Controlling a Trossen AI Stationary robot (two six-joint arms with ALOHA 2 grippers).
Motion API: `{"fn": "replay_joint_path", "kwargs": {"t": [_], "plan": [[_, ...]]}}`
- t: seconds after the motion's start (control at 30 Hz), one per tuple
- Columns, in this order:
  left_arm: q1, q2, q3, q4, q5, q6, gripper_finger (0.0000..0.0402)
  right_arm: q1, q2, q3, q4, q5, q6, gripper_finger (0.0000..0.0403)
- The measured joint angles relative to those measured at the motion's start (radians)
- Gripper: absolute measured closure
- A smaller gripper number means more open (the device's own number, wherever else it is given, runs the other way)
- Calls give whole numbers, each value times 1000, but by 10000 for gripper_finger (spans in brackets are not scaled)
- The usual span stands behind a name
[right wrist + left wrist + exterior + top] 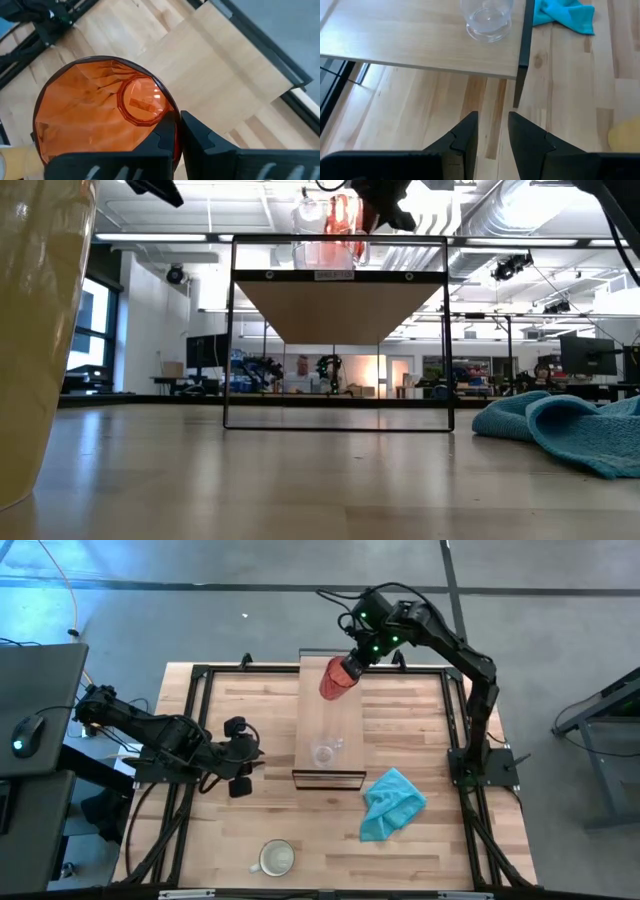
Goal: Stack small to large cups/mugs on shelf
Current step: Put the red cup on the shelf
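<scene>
**benchwatcher:** anyone got eyes on the cups? what's sitting where, and is anything inside anything?

**gripnerd:** yeah; the right gripper (347, 671) is up over the far end of the long narrow light-wood shelf with the thin dark frame (350, 710), and its jaws are clamped on the rim of the mid-sized red translucent cup (335, 679); the cup is tilted and off the board, and the right wrist view looks straight into its mouth (102, 112), nothing in it that I can see; the small clear glass (325, 752) stands upright on the shelf near the front end, also looks empty; the left wrist view catches its base (487, 20) just behind the shelf's front edge.

**benchwatcher:** and the big one?

**gripnerd:** the larger cream-white mug with a handle (276, 858) is down on the wooden butcher-block table (250, 720) by the near edge, well apart from the shelf, mouth up; can't tell if there's anything in it; the crumpled teal cloth (392, 804) lies on the table just off the shelf's front right corner; the left gripper (240, 755) sits beside the shelf's front left side, jaws slightly apart and holding nothing.
</scene>
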Motion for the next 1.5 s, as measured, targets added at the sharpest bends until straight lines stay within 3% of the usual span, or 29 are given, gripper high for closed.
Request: {"fn": "replay_joint_path", "kwargs": {"t": [1.5], "plan": [[0,0,0,3,0,-26,305,43,98,-1,9,-45,21,403]]}}
